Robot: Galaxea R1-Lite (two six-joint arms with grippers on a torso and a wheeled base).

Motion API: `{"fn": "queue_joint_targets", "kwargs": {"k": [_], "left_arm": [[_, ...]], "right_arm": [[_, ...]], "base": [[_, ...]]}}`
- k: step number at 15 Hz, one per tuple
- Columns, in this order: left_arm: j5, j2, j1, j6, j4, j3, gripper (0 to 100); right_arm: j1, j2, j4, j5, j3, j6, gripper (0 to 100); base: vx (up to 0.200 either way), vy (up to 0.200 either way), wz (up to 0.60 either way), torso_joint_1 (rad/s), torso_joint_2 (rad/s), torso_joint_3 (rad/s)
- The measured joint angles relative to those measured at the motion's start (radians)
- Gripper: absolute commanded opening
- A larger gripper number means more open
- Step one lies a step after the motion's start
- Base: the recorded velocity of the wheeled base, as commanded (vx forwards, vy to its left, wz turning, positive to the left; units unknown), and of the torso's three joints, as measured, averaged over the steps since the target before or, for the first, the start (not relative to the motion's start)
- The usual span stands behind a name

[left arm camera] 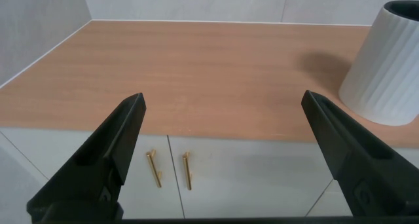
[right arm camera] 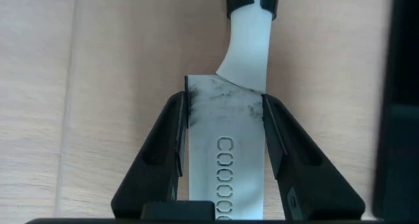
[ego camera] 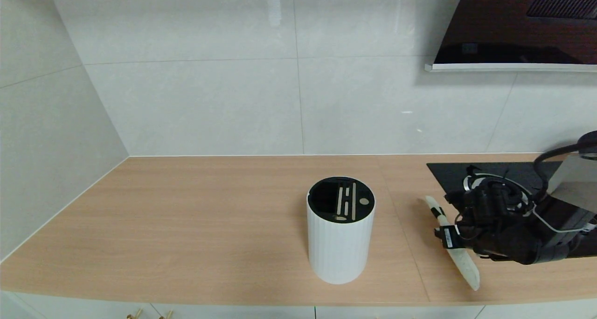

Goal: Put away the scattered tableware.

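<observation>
Knife point(ego camera: 466, 265) is found flat or nearly flat on the wooden counter point(ego camera: 210, 216), near its front edge and just beside the black hob point(ego camera: 447, 172). Its long axis runs front to back with a slight slant: handle end away from the robot, blade tip toward it. Right gripper point(ego camera: 450, 237) is set across the blade at its heel, and the fingers point(right arm camera: 173, 139) are pressed against the blade's two long edges, so a pinch on the knife is judged. Whether it is clear of the counter cannot be told. The white ribbed holder point(ego camera: 340, 235) stands upright to the robot's left of the knife, apart from it, with narrow slots in its black top. The next move is judged to be lift, tip blade-down, then line up with a slot; slot alignment is the tight part. Left gripper point(left arm camera: 222, 103) is held at the counter's front edge, farther left than the holder, fingers spread wide around nothing. The right arm is the nearer one. Grey tiled wall behind, range hood point(ego camera: 513, 25) above the hob.
</observation>
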Motion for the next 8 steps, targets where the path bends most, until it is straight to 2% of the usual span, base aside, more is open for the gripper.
{"fn": "queue_joint_targets", "kwargs": {"k": [6, 8], "left_arm": [[0.005, 0.0, 0.0, 0.005, -0.006, -0.004, 100], [-0.008, 0.004, 0.0, 0.004, 0.007, -0.052, 100]], "right_arm": [[0.034, -0.235, 0.002, -0.004, 0.045, 0.002, 0], [0.063, -0.337, 0.009, -0.02, 0.057, 0.002, 0]], "base": [[0.0, 0.0, 0.0, 0.0, 0.0, 0.0], [0.0, 0.0, 0.0, 0.0, 0.0, 0.0]]}}
